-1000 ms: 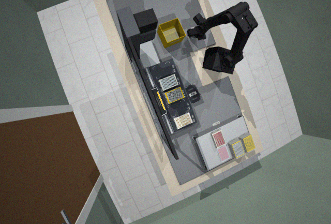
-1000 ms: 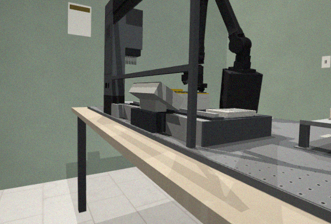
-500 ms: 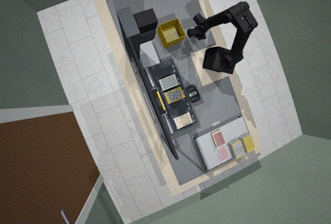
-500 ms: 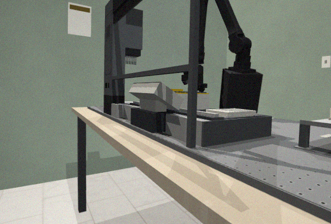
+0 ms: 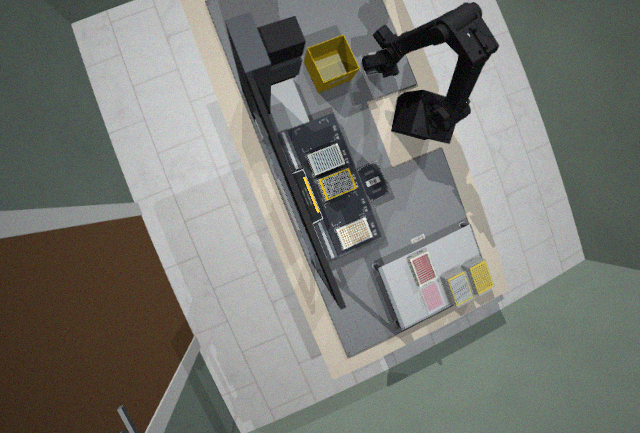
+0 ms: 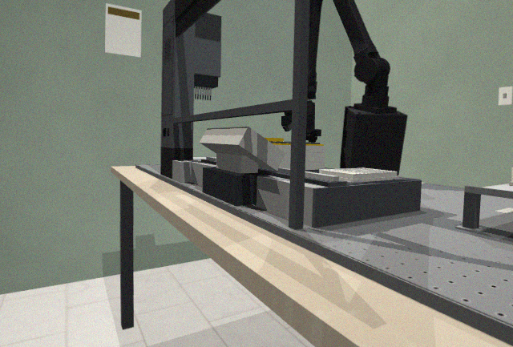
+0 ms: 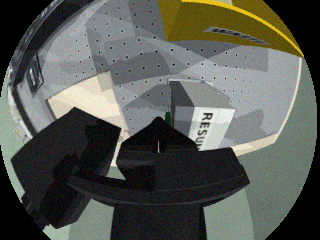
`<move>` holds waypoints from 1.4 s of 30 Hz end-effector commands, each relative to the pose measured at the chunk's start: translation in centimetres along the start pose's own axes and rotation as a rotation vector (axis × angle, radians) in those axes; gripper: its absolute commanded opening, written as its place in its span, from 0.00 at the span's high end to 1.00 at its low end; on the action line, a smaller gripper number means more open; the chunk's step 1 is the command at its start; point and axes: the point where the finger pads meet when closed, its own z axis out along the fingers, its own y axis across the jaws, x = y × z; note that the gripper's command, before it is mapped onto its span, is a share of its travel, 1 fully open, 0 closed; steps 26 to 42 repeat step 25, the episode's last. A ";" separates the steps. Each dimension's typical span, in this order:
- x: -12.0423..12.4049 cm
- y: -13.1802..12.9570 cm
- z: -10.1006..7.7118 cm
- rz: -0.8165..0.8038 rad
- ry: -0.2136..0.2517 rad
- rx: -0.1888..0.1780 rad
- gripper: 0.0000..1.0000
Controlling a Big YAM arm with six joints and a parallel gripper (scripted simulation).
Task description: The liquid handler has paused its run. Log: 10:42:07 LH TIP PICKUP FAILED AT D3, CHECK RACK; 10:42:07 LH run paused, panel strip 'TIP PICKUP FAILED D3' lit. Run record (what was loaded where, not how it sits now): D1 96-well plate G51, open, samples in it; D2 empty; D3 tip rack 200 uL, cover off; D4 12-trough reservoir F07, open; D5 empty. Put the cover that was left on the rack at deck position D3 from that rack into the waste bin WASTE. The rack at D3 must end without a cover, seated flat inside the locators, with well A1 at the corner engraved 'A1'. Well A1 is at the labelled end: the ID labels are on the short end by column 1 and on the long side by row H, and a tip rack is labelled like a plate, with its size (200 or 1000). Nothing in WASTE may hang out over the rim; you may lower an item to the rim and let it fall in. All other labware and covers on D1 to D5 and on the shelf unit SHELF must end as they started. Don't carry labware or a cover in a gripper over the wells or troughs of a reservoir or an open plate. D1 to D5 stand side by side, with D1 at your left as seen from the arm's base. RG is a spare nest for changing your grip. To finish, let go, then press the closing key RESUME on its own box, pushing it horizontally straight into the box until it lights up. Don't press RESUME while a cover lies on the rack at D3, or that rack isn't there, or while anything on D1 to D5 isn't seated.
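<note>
Black and closed on nothing, the gripper (image 7: 159, 135) has its jaws fully together, tips near the small box marked RESUME (image 7: 203, 123), which stands on the perforated deck just beside the yellow waste bin (image 5: 331, 63). Farther along the deck, the yellow-framed tip rack (image 5: 337, 183) sits uncovered in the middle position, between two plates.

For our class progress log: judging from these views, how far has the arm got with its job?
Done, apparently: the D3 rack shows open tips, and something pale lies in the yellow waste bin. In hand: the shut, empty tool sits right at the RESUME box. Left: pushing the key in until it lights.
</note>
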 end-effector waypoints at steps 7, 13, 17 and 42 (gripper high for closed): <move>-0.3 -3.3 -0.1 -0.003 -0.007 0.042 1.00; -0.3 -3.4 -0.1 -0.003 -0.007 0.041 1.00; -0.3 -3.6 -0.1 -0.004 -0.008 0.043 1.00; -0.3 -4.0 -0.1 -0.004 -0.008 0.045 1.00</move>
